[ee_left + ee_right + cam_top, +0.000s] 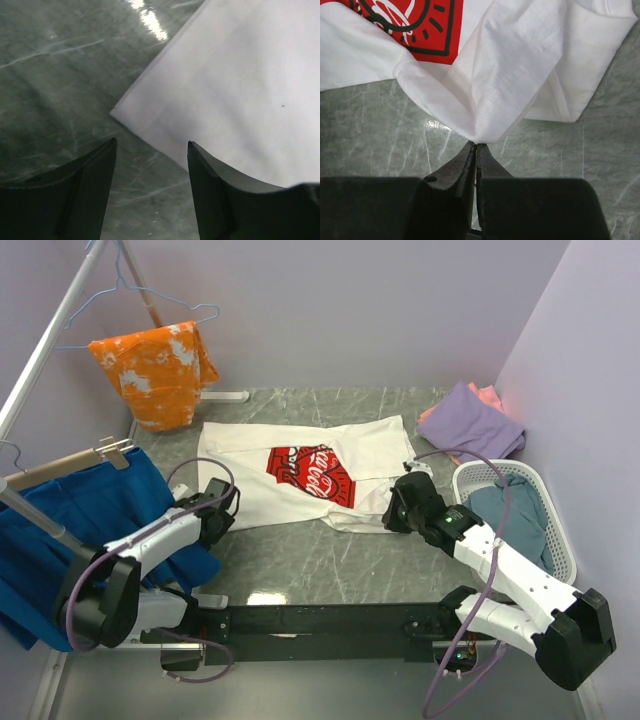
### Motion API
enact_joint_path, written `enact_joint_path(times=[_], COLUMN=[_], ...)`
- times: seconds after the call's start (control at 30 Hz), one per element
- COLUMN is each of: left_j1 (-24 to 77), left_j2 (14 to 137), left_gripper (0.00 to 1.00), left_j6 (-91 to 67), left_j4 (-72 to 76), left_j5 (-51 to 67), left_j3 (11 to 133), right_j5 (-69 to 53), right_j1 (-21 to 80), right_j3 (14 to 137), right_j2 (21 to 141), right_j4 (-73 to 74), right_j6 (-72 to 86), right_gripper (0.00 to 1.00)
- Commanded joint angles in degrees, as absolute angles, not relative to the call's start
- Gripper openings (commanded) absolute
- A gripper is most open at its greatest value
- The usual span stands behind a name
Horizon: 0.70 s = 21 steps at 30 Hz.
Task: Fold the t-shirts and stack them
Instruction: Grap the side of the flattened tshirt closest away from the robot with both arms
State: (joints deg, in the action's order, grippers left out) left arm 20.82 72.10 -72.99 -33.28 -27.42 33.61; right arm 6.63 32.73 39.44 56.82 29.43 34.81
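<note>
You are viewing the white t-shirt (300,475) lying spread, print up, across the middle of the table (300,560). The right gripper (476,146) is pinching a bunched fold at the shirt's near right edge, jaws closed on the cloth (the fabric is drawing to a point at the fingertips). The left gripper (152,145) is hovering with its jaws apart, holding nothing, and the shirt's near left corner is lying just ahead of the gap between them. The purple t-shirt (472,425) is lying over the salmon-pink t-shirt (488,395) at the far right. The grey-blue t-shirt (510,515) is sitting in the white basket (562,535).
</note>
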Motion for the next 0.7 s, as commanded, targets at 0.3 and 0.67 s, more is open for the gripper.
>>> enact_joint_path(times=[0.3,0.67], left_j1=[16.88,16.52], left_j2=[73.66,65.15], left_gripper=[0.22,0.01], left_j6=[-73.65,-69.53], left_j4=[-28.21,-31.36], left_j5=[-28.04,-26.72], left_j3=[32.79,31.90], right_j5=[5.80,2.74], right_j1=[31.02,31.11], right_j3=[41.22,41.92], right_j2=[55.37,52.65], right_j4=[28.04,30.67], right_j6=[33.66,32.87], right_gripper=[0.08,0.05])
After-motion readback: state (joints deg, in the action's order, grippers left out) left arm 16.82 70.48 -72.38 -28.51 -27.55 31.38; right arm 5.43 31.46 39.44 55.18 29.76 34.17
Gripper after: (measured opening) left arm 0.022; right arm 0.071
